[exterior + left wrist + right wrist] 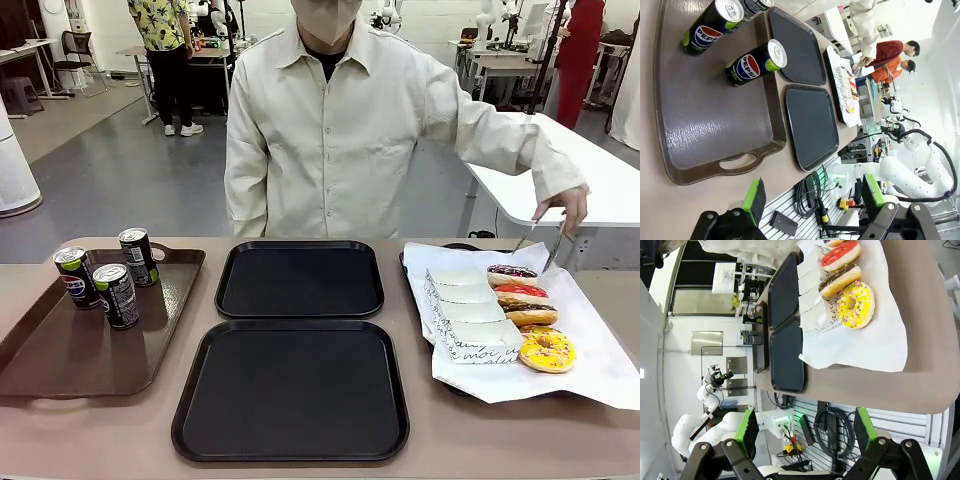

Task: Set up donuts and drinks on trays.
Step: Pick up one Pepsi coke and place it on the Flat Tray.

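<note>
Counted three drinks: one [76, 276], another [117, 295] and a third [138, 256], all upright on the brown tray [90, 350] at the left of the worktop [40, 440], long axes vertical, silver tops up, grouped close in its far left part. Counted two black trays, both bare, in the middle of the worktop: the far tray [300, 280] toward the person, the near tray [292, 390] just beside it on the robot's side, edges parallel. Counted four donuts on white paper [590, 350] at the right, in a row running from far to near: a chocolate sprinkled donut [512, 272], a red-iced donut [521, 291], a chocolate-topped donut [531, 314] and a yellow-sprinkled donut [547, 350], the last lying flat with its hole upward, the others overlapping. Saw a row of white paper boxes [470, 310] touching the donuts on their left, about four, exact count hard to tell. Saw the person's hand [570, 205] holding tongs [540, 240], tips down, above the far edge of the paper. Found the left fingers [756, 200] wide apart and holding nothing, off the near handle end of the brown tray. Found the right fingers [748, 429] likewise wide apart, holding nothing, off the near edge by the paper. Noted a matte tan worktop, a grey floor, white tables and other people farther back.
</note>
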Robot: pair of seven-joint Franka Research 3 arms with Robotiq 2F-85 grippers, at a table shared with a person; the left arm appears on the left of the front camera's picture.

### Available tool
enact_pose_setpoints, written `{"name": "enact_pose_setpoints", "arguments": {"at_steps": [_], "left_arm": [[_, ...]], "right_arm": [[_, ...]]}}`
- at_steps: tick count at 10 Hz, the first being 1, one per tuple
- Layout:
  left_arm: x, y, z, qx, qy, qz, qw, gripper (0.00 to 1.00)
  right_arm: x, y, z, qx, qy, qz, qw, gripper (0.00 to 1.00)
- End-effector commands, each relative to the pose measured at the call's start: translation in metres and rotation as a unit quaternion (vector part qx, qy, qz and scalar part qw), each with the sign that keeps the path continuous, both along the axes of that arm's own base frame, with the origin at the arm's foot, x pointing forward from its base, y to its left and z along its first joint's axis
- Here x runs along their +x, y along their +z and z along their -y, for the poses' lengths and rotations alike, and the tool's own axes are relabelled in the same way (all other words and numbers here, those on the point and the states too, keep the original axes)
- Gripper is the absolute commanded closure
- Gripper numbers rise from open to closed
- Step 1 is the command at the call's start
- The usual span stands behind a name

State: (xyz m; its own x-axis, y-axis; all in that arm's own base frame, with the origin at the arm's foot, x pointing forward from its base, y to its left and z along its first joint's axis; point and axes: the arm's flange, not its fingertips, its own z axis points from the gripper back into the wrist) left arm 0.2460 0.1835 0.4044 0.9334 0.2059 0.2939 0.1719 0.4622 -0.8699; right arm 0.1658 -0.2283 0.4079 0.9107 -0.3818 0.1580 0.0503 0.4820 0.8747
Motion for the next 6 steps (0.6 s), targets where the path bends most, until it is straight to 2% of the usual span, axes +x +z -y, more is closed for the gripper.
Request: {"name": "enact_pose_setpoints", "arguments": {"at_steps": [1, 6], "left_arm": [[0.0012, -0.0003, -0.0009, -0.004, -0.001, 0.01, 1.0, 0.0], [0.0012, -0.0003, -0.0009, -0.004, -0.001, 0.01, 1.0, 0.0]], "right_arm": [[0.0025, -0.0001, -0.0015, 0.005, 0.007, 0.012, 1.0, 0.0], [0.0025, -0.0001, -0.0015, 0.005, 0.007, 0.012, 1.0, 0.0]]}}
